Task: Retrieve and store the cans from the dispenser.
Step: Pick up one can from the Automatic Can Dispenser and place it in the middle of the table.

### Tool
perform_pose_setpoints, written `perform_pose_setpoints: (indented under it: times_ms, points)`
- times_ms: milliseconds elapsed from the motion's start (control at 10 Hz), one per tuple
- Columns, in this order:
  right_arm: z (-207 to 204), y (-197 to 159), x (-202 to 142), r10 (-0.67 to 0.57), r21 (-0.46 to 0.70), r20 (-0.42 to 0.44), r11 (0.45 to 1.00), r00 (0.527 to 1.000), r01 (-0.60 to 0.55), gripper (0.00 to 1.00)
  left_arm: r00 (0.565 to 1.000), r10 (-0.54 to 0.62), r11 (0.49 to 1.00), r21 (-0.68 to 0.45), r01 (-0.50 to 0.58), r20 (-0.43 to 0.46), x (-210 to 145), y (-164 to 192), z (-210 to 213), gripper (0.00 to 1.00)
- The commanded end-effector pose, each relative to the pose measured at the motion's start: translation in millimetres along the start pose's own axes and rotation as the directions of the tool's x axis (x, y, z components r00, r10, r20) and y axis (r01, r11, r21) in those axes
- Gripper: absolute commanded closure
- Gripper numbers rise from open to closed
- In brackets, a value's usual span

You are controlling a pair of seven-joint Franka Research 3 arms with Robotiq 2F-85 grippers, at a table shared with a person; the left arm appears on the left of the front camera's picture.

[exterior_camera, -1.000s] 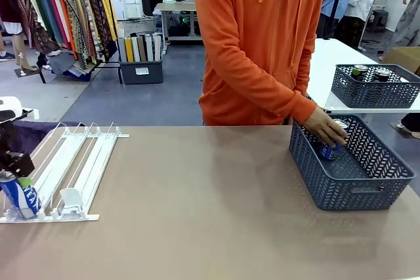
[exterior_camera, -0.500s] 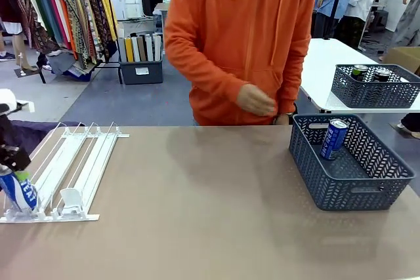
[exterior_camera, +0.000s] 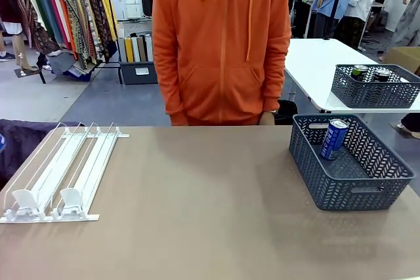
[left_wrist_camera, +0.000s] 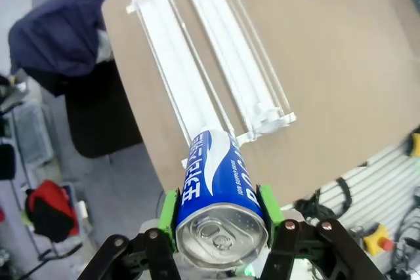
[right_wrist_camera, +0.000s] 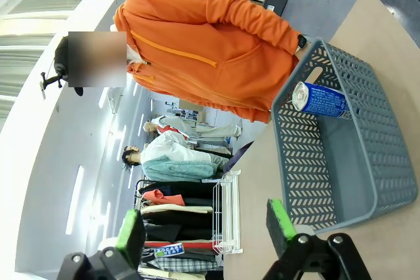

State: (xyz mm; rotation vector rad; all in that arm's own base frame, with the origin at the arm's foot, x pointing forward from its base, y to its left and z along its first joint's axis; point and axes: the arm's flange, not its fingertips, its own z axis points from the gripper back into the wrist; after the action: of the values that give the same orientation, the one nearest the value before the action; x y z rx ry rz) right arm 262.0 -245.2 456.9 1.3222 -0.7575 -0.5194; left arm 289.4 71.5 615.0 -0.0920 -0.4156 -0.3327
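while my left gripper (left_wrist_camera: 220, 218) pinches a blue can (left_wrist_camera: 220, 195) between its pads, lifted clear of the dispenser (left_wrist_camera: 210, 50) beyond; lanes look bare; one can (exterior_camera: 334, 139) stands in the basket (exterior_camera: 341, 188); mine remains; right gripper (right_wrist_camera: 207, 224) spread, unladen.

A bright blue slim can with white lettering and a silver top (left_wrist_camera: 220, 191) sits between green gripper pads (left_wrist_camera: 168, 209), above a white wire-rail dispenser (exterior_camera: 62, 172) on a tan table (exterior_camera: 197, 214), near a dark grey-blue perforated basket (exterior_camera: 348, 188) and an orange hoodie (exterior_camera: 223, 44).
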Motion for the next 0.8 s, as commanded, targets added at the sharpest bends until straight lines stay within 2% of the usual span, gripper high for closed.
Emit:
perform_pose_setpoints:
  times_ms: [0, 200, 300, 700]
  points:
    - [-2, 2, 1, 0.012, 0.019, 0.008, 1.000, 1.000, -0.012, 0.00, 0.997, 0.010, 0.996, -0.093, -0.003, 0.074, -10, 16, 10, 1.00]
    - [-2, 2, 1, 0.012, 0.019, 0.008, 1.000, 1.000, -0.012, 0.00, 0.997, 0.073, 0.988, -0.138, -0.068, 0.029, -17, 34, 0, 1.00]
    - [-2, 2, 1, 0.012, 0.019, 0.008, 1.000, 1.000, -0.012, 0.00, 0.998, 0.027, 0.998, -0.063, -0.023, 0.063, -15, 15, 17, 1.00]
    - [-2, 2, 1, 0.012, 0.019, 0.008, 1.000, 1.000, -0.012, 0.00, 0.998, 0.038, 0.996, -0.080, -0.034, 0.047, -16, 18, 9, 1.00]
